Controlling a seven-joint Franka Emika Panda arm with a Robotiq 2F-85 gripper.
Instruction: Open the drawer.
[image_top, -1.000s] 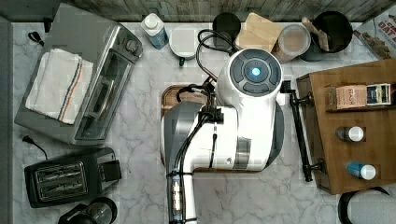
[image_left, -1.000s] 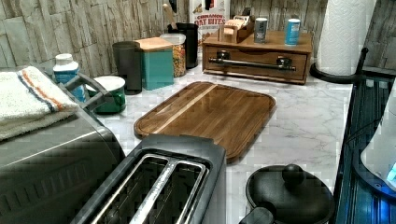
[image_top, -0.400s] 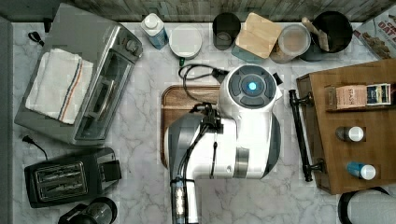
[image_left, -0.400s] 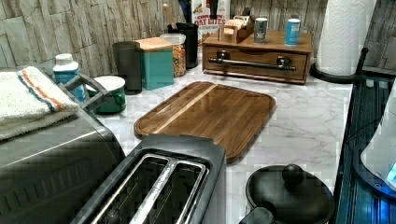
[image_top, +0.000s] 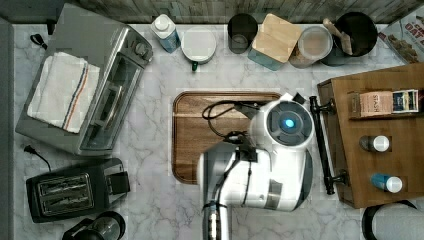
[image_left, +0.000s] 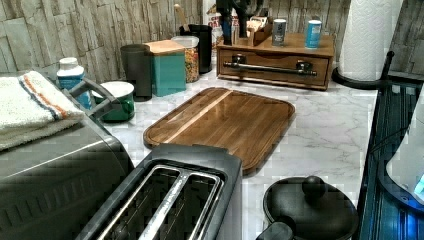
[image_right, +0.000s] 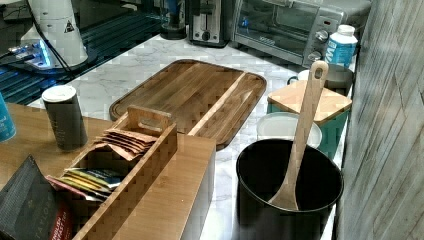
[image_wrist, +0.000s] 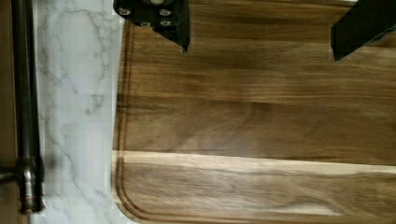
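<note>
Drawer (image_left: 276, 69) — medium-brown wood, set in the front of a boxy wooden organiser (image_top: 387, 131) that stands on the marble tabletop (image_top: 150, 175) at the top view's right edge. Its front looks flush with the organiser body in the left view. A long black bar handle (image_left: 270, 67) runs almost the full width of the front, carried on two short posts near its ends; in the top view the bar lies parallel to the organiser's edge, just clear of it.

On the organiser's top: a tea-bag box (image_top: 382, 103) and two small capped containers (image_top: 375, 143).

Claw (image_wrist: 261, 30) — two dark fingers (image_wrist: 170, 21) spread wide apart, nothing between them. In the wrist view it hangs over the wooden cutting board (image_wrist: 261, 126), near the board's edge; a strip of marble separates the board from the handle, of which the bar and one post show.

Arm (image_top: 267, 160) — white, over the board's half nearer the organiser in the top view, just beside the handle.

Toaster oven (image_top: 90, 85) with a folded towel on it, well apart, at the top view's left.
</note>
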